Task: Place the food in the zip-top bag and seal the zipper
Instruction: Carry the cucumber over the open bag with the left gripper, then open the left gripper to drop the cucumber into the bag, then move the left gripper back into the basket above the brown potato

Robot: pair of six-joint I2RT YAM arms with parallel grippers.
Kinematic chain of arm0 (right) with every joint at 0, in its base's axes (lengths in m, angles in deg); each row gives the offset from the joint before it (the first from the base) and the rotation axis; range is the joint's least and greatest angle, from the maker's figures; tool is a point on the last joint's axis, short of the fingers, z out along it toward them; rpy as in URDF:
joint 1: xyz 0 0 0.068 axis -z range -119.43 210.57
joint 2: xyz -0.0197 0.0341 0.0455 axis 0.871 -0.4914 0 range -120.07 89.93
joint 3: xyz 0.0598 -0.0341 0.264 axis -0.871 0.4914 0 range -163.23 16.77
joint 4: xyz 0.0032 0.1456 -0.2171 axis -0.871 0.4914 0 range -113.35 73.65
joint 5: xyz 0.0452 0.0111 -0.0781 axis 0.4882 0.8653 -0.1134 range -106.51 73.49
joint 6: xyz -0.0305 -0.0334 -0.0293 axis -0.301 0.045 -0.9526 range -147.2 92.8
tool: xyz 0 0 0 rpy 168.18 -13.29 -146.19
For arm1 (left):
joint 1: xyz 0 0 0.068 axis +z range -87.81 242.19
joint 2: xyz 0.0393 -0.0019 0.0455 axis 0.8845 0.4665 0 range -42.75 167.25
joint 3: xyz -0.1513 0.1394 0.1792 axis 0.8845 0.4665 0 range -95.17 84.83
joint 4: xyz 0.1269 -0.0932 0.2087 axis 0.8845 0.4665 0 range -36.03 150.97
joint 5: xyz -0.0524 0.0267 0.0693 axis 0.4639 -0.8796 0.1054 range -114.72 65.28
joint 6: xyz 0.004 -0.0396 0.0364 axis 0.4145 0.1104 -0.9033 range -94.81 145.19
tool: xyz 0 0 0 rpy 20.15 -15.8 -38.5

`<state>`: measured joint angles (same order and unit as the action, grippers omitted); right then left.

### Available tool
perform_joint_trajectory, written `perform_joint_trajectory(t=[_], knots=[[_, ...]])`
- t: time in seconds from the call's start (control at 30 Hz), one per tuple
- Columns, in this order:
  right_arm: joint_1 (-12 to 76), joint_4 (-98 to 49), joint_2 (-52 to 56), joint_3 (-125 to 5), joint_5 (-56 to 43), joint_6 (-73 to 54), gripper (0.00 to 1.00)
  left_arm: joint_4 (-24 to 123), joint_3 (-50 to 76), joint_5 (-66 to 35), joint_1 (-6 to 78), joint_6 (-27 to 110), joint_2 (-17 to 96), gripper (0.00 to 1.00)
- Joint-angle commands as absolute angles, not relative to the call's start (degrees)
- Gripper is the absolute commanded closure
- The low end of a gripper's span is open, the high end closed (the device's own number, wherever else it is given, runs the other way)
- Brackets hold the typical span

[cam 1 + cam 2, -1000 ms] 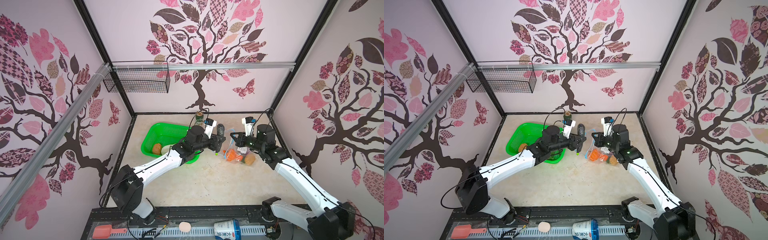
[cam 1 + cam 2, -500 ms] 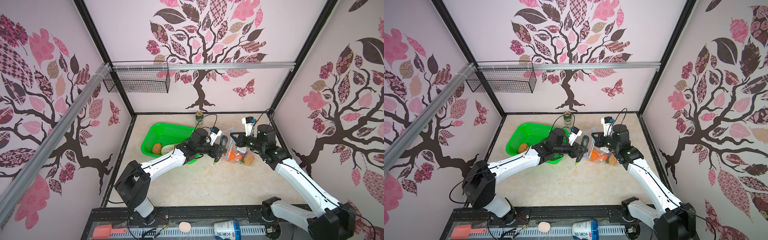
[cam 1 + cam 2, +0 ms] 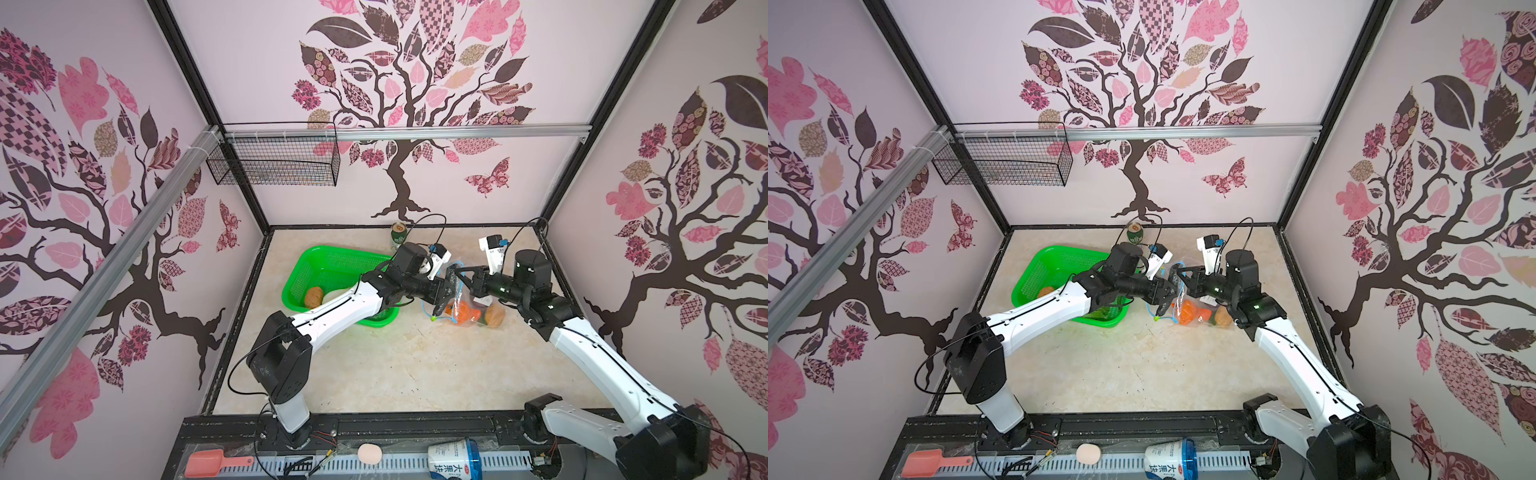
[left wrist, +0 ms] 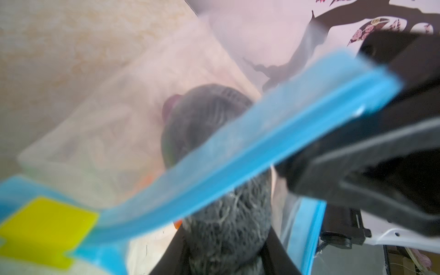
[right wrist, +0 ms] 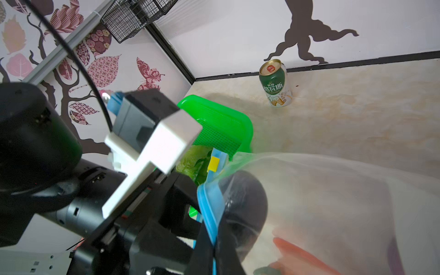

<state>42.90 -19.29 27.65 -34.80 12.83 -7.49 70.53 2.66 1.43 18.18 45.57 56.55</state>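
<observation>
- The right gripper (image 3: 460, 275) is closed tight on the light-blue zipper (image 4: 238, 147) strip. In this way it holds up the mouth of the zip-top bag (image 3: 467, 297).
- The bottom of the bag rests on the table (image 3: 415, 365), just beside the green basket (image 3: 332, 270).
- The left gripper (image 3: 448, 286) has its jaws partly closed around a dark grey piece of food (image 4: 226, 226) and holds it at the mouth of the bag.
- In both wrist views this piece seems to be between the two blue lips and already partly behind the clear film.
- Already inside the bag are orange carrots (image 3: 460, 311), a tan potato (image 3: 494, 316) and a small dark green piece (image 3: 1212, 318).
- Not yet in the bag are a second potato (image 3: 313, 297) and the napa cabbage (image 5: 196, 162). Both lie in the basket, and in both top views the left arm hides part of the cabbage.
- The zipper is open, and the yellow slider (image 5: 213, 163) sits at one end of the strip.
- In my judgement the loading is about in the middle.
- What is left is to release the dark piece inside, to bring the second potato and the cabbage, and then to pull the slider along the strip.
- The cabbage will probably be the hardest, because it looks large against the mouth of the bag.
</observation>
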Motion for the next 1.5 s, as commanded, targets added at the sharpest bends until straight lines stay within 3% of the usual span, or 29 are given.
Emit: perform_joint_trajectory(t=[0.0, 0.47, 0.73, 0.87, 1.27, 1.47], knots=[[42.73, -21.28, 28.85, -34.96, 15.83, -7.41, 1.0, 74.84, -3.41, -1.22, 19.58, 47.45, 57.78, 0.74], [42.64, -23.13, 28.4, -34.64, 19.02, -5.92, 1.0, 70.71, -3.94, -7.29, 18.74, 55.88, 60.96, 0.7], [42.64, -20.4, 27.99, -35.14, 11.76, -6.08, 1.0, 73.86, -2.68, -8.14, 18.1, 55.35, 59.21, 0.41], [42.64, -19.48, 27.7, -35.44, 9.89, -6.02, 1.0, 74.8, -1.49, -7.18, 18.23, 55.48, 56.74, 0.34], [42.73, -18.57, 27.71, -35.75, 7.26, -6.02, 1.0, 73.58, 6.86, 1.04, 23.95, 56.37, 44.83, 0.32], [42.72, -18.25, 28.01, -35.73, 6.87, -6.1, 1.0, 78.75, 10.18, -2.75, 31.59, 52.59, 39.28, 0.31]])
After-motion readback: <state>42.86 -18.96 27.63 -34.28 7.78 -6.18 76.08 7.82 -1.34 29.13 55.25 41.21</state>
